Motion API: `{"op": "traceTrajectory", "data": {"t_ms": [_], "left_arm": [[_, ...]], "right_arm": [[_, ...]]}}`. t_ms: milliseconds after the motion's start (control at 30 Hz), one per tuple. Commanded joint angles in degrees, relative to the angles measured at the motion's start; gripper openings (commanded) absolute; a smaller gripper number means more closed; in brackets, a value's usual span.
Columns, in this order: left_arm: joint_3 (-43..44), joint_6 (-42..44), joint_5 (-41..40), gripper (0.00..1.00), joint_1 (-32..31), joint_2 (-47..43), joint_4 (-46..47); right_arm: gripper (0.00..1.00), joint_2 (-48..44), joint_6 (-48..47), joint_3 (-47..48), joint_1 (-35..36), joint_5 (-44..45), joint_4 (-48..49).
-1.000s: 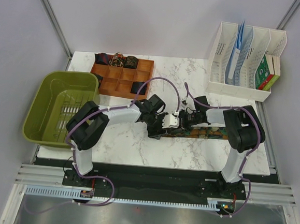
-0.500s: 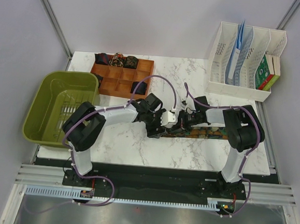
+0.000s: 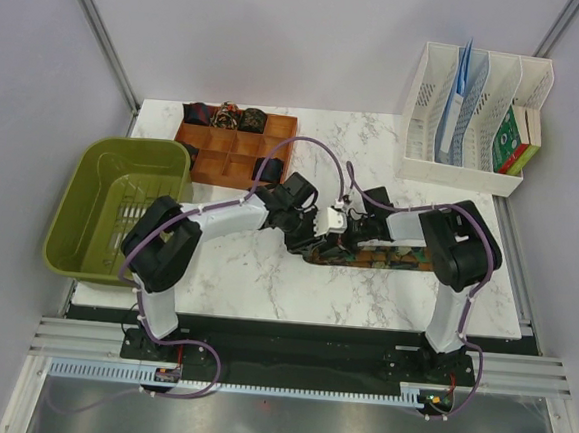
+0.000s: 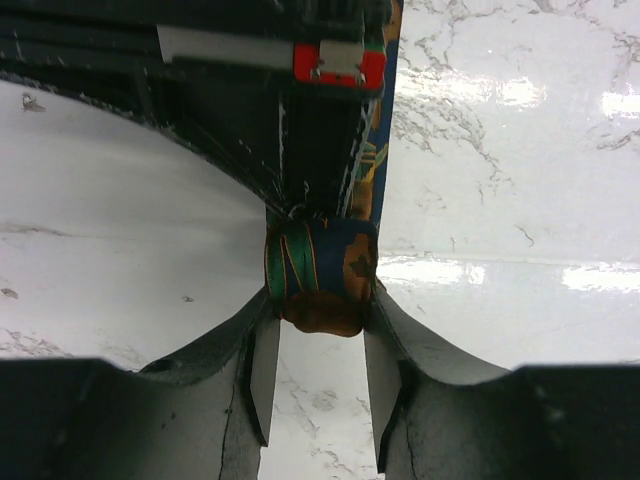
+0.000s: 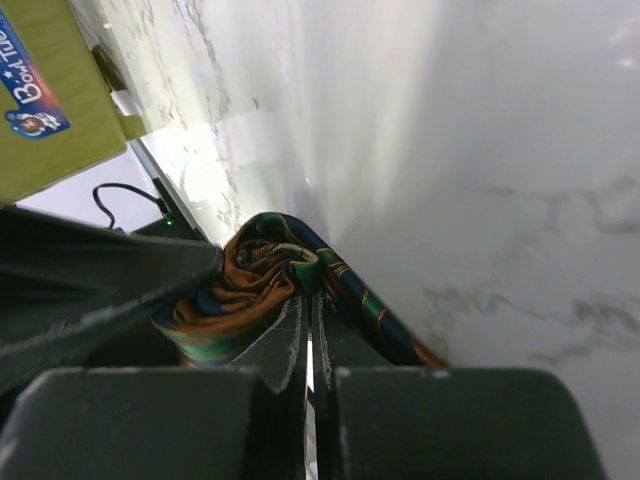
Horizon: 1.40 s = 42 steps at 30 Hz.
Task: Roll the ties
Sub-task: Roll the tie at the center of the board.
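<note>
blue tie roll point(image 4: 320, 275) between facing arms' point(image 3: 234, 214) fingers point(image 4: 263, 372)

Arms reach inward; left pincer point(image 4: 322, 310) and right pincer point(image 5: 309, 318) clamp one tie point(image 4: 340, 262).

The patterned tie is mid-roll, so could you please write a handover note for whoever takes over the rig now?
Left gripper closing on the patterned tie at its rolled end.
Right gripper shut on the same tie, pinching its fabric.
Its unrolled length lies flat on the table.
Done: other rolled ties sit in the wooden tray.
Left: finish this roll, then probably tray it.
</note>
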Motion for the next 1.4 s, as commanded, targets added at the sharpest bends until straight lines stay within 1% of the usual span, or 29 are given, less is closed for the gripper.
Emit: {"op": "traceTrajectory", "data": {"t_ms": [0, 67, 267, 367, 433, 600, 667, 733, 767, 933, 967, 1067, 1267, 1367], "left_arm": [[5.9, -2.7, 2.8, 0.42, -2.2, 3.1, 3.7], [7.1, -2.7, 2.9, 0.41, -2.7, 5.4, 2.9], [8.7, 0.1, 1.2, 0.41, -4.7, 8.8, -2.0], [8.4, 1.4, -1.7, 0.39, -5.9, 10.2, -4.2], [8.6, 2.4, -3.9, 0.38, -6.7, 11.9, -6.1], [8.8, 3.2, -7.8, 0.37, -8.6, 15.1, -10.3], [9.3, 3.6, -9.1, 0.36, -8.5, 16.7, -11.1], [9.6, 3.8, -9.8, 0.35, -8.5, 17.4, -12.3], [9.8, 3.8, -9.9, 0.35, -8.5, 18.1, -12.8], [9.6, 4.0, -10.3, 0.34, -8.5, 18.2, -13.6], [9.7, 4.1, -10.3, 0.34, -8.5, 18.3, -13.5], [9.9, 4.4, -10.2, 0.34, -8.5, 18.5, -13.6], [10.1, 5.5, -9.9, 0.34, -8.5, 18.7, -13.7], [10.1, 6.1, -9.8, 0.34, -8.5, 18.7, -13.7]], "right_arm": [[0.0, 3.5, 2.8, -0.7, 2.6, 7.4, 3.6], [0.0, 3.3, 2.8, -0.7, 2.6, 6.6, 3.8], [0.0, 1.6, 1.8, -1.4, 2.4, 4.9, 4.1], [0.03, 1.2, -0.6, 0.3, 1.9, 3.8, 1.5], [0.08, 0.8, -3.2, 2.1, 1.0, 3.6, -2.6], [0.16, -0.8, -4.5, 4.3, -0.3, 2.5, -6.6], [0.18, -1.3, -6.1, 5.2, -1.0, 2.1, -9.3], [0.23, -2.2, -7.5, 5.5, -2.2, 2.1, -11.7], [0.28, -2.5, -8.8, 5.9, -2.7, 2.1, -12.7], [0.42, -4.7, -12.9, 7.4, -6.2, 1.4, -18.8], [0.46, -5.3, -12.8, 7.4, -6.6, 1.2, -19.0], [0.53, -7.8, -12.4, 7.2, -6.7, -0.3, -19.0], [0.54, -10.4, -10.0, 4.6, -6.7, -2.3, -16.7], [0.54, -10.9, -7.7, 2.4, -6.5, -2.7, -13.8]]}}
